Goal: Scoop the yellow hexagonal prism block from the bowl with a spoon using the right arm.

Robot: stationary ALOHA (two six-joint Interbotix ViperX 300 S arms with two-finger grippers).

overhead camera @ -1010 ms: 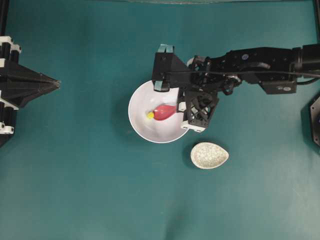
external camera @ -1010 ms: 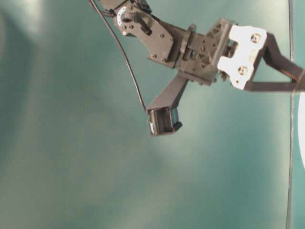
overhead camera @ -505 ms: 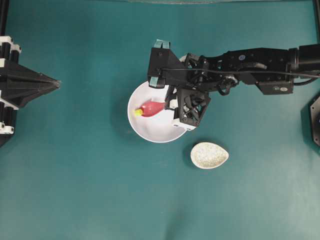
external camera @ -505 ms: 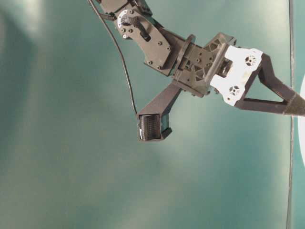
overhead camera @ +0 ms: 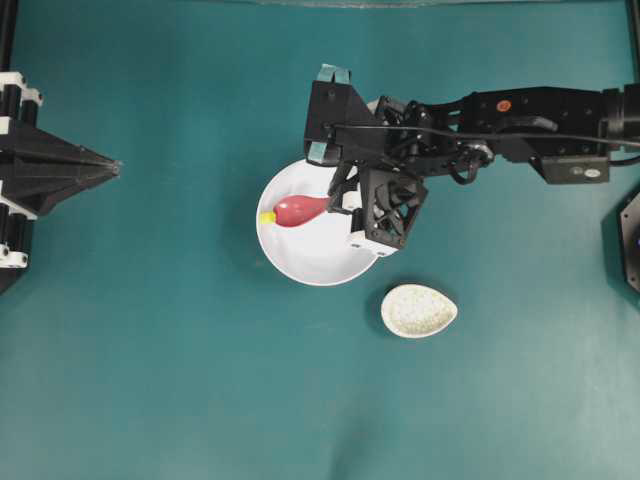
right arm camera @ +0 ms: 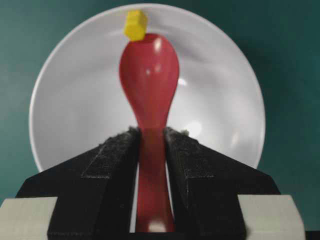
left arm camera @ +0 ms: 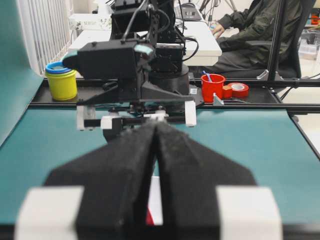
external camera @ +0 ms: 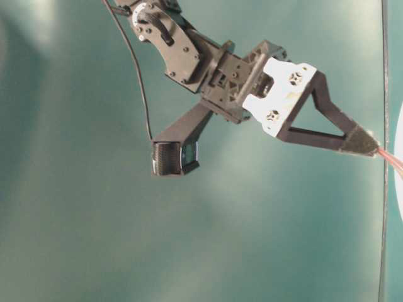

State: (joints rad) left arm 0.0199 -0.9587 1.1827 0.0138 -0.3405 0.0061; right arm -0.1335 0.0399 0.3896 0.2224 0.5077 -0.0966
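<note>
Teal table [overhead camera: 150, 350] | right gripper [right arm camera: 150, 145] clamps spoon [right arm camera: 148, 80] handle | yellow block [right arm camera: 135, 25] pushed from bowl [right arm camera: 75, 100] centre to far wall, unscooped | left gripper [left arm camera: 156, 145] closed, empty.

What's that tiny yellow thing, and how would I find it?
Start at the big white bowl in the middle of the green table. A red spoon, held by the right end effector, reaches across it; the yellow block sits at the spoon's tip, by the bowl's far wall. It is the only yellow thing there, far smaller than the scoop.
</note>
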